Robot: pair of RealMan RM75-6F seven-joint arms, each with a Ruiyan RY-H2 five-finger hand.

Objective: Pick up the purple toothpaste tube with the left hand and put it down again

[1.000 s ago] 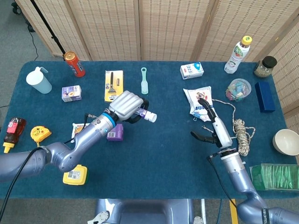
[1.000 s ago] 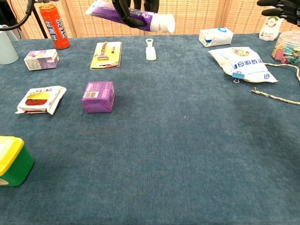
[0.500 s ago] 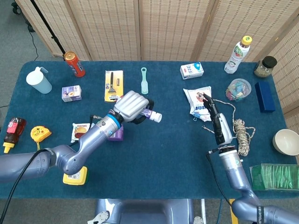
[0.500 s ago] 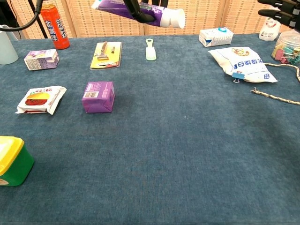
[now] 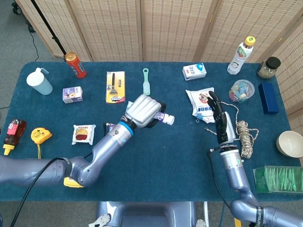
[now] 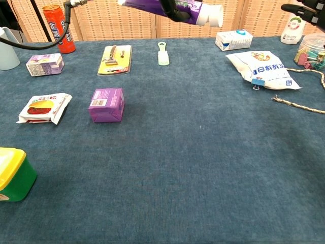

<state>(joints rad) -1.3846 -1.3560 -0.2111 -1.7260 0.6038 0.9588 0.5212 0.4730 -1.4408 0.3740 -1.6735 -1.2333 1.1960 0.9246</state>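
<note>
- Left hand grips the tube with its fingers wrapped round the body; the white cap sticks out to the right.
- Tube hangs well above the cloth, roughly level, over the middle of the table.
- Step in hand, as I judge it: the lift is done and carrying the tube to the right is next.
- To set it down well after that: lower straight down onto bare cloth, keeping the tube flat so that cap and tail touch together.
- Keep clear of the purple box and the razor card; the free patch at mid-table looks the safest spot.
- Spread the fingers only once the tube rests on the cloth, then lift the hand straight up so that nothing drags or rolls it.
- Right hand holds nothing, fingers apart and pointing away, next to the white pouch; it should stay out of the way.
- Writing: the red can shows white lettering, and the pouch blue characters; I cannot read either surely. The tube's print is too small to read.
</note>
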